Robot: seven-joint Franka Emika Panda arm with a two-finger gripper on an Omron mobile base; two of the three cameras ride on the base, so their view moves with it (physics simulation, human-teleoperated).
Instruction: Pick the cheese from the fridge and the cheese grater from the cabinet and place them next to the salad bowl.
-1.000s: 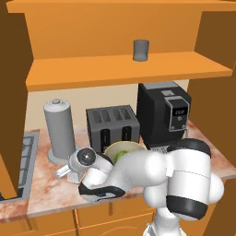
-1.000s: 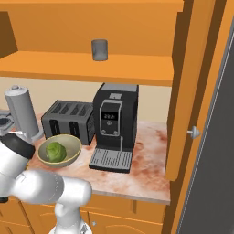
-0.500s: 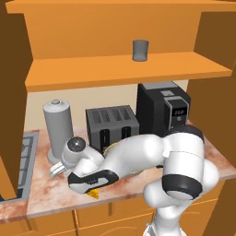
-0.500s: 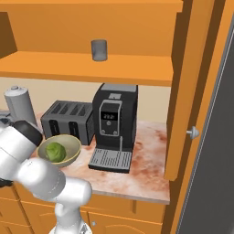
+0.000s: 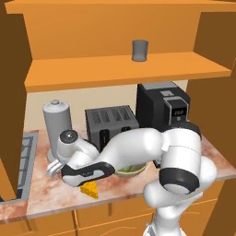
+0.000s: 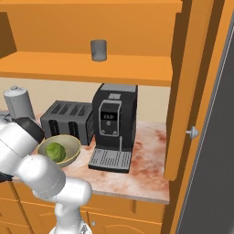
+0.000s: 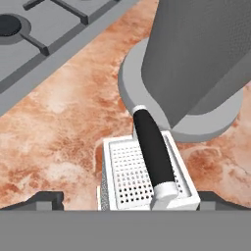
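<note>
- Since a moment ago the arm has stretched further left and back over the tabletop [image 5: 41,198], and the cheese [image 5: 90,190] now lies clear of it on the marble near the front edge.
- The gripper [image 7: 128,206] sits just over the cheese grater [image 7: 147,179], whose dark handle points up toward the grey canister [image 7: 196,59].
- Both finger tips stand wide, one on each side of the grater, not closed on it that I can see.
- The grater rests on the tabletop right beside the canister's base, near the stove [image 7: 44,34].
- The salad bowl [image 6: 59,150] with its lettuce stands before the toaster [image 6: 66,121], beside the coffee machine [image 6: 114,125].
- A dark grey cup [image 5: 139,50] stands on the cabinet [image 5: 124,71] shelf.
</note>
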